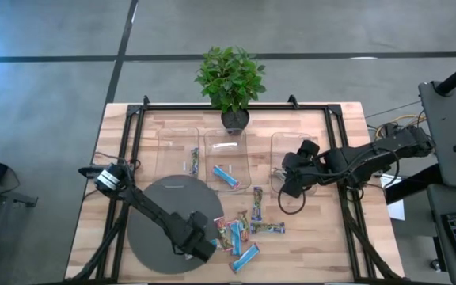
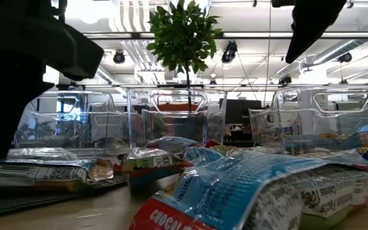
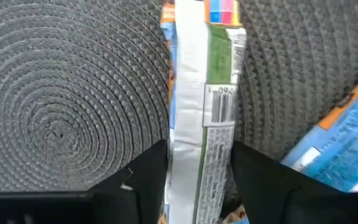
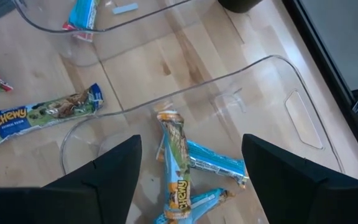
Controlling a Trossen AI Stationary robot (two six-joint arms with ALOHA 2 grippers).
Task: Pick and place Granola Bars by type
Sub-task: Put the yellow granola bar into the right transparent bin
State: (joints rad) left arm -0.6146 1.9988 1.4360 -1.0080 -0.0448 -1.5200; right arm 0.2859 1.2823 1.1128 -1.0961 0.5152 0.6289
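L hand (image 1: 204,247) at ~7 o'clock on the bench (image 1: 117,134), over the edge of the round grey woven mat (image 1: 161,214). L wrist view: fingers (image 3: 142,180) on either side of a green/white wrapped bar (image 3: 207,106) lying on the mat. Fingers look to be right at the wrapper's sides, but can't tell if it's a real pinch or just bracketing. A blue/orange bar (image 3: 344,149) sits just beside it.

Loose pile of bars (image 1: 244,229) at ~6 o'clock, just R of the mat, touching/overlapping each other; a blue/white one (image 1: 245,255) is nearest the front edge, a multicolour one (image 1: 267,228) on the pile's R side.

Three clear trays in a row towards 12 o'clock: L tray (image 1: 169,150) has one bar (image 1: 195,161), mid tray (image 1: 240,170) has one blue bar (image 1: 226,176). Potted plant (image 1: 230,79) behind the mid tray at 12.

R hand (image 1: 291,190) at ~3 o'clock, over the R tray (image 1: 279,146). R wrist view: fingers (image 4: 114,165) spread wide, nothing between them, hanging above the tray; a few bars in it – one orange/tan (image 4: 176,162) crossing over blue ones (image 4: 219,165). A "Chewy" bar (image 4: 39,115) is on the bench just outside that tray.
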